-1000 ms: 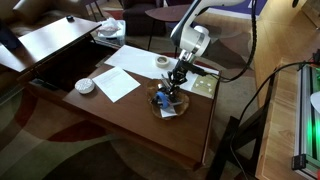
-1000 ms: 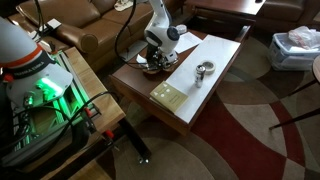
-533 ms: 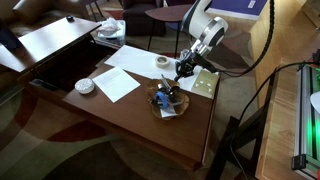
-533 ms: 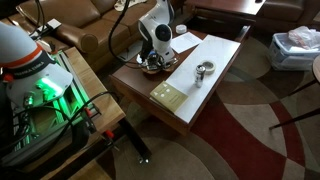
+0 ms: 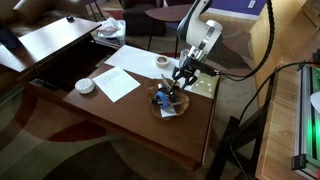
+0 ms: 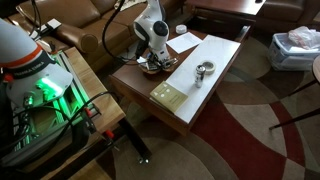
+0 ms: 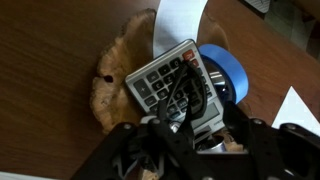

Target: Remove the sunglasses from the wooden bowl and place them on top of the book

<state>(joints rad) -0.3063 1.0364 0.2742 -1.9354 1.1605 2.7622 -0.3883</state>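
The wooden bowl [image 5: 166, 104] [image 6: 152, 66] [image 7: 112, 80] stands on the brown table and holds a grey calculator [image 7: 160, 76] and a blue roll [image 7: 226, 70]. The sunglasses [image 7: 186, 92] show as thin dark arms lying across the calculator inside the bowl. My gripper [image 5: 183, 73] [image 6: 152, 50] [image 7: 200, 128] hangs just above the bowl, open, its fingers either side of the sunglasses' arms. I cannot tell whether a finger touches them. The book [image 5: 203, 85] [image 6: 168, 96], pale yellow-green, lies flat beside the bowl near the table's edge.
White sheets of paper [image 5: 125, 76] [image 6: 205, 50] cover the table's middle. A small white dish [image 5: 85, 86] sits near one corner, and a small round metal object [image 5: 162, 62] [image 6: 204, 70] stands on the paper. Sofas, cables and a green-lit device [image 6: 45, 95] surround the table.
My gripper was shut low in the bowl a second ago; it rose slightly and its jaws have spread apart. The bowl and book have stayed put.
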